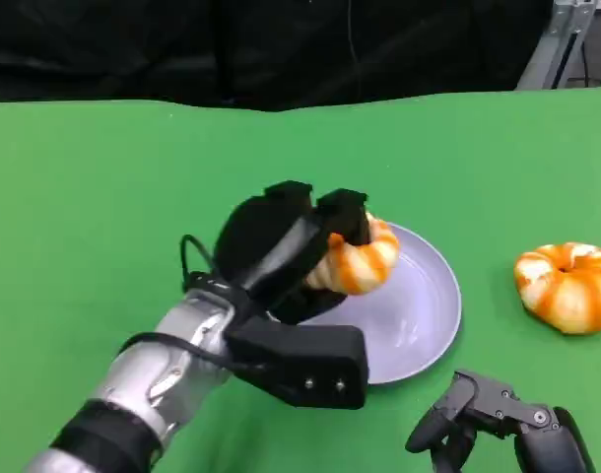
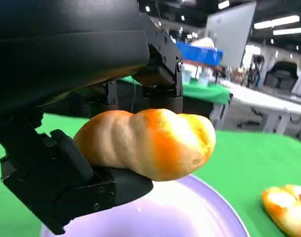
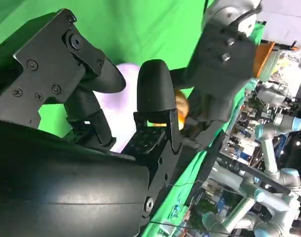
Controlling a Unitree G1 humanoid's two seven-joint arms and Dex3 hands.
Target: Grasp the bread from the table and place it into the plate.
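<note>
My left hand (image 1: 286, 246) holds an orange-and-cream twisted bread (image 1: 358, 258) just above the left part of the pale lavender plate (image 1: 419, 305). In the left wrist view the bread (image 2: 150, 143) sits between the black fingers (image 2: 163, 79) above and the thumb below, clear of the plate (image 2: 190, 212). My right hand (image 1: 493, 419) is held above the table at the front right, fingers apart, holding nothing. In the right wrist view its fingers (image 3: 155, 94) are spread, with the plate (image 3: 126, 98) and the held bread (image 3: 181, 106) beyond them.
A second orange-and-cream bread (image 1: 568, 284) lies on the green table (image 1: 103, 217) to the right of the plate; it also appears as the second bread (image 2: 287, 205) in the left wrist view. A black backdrop runs along the table's far edge.
</note>
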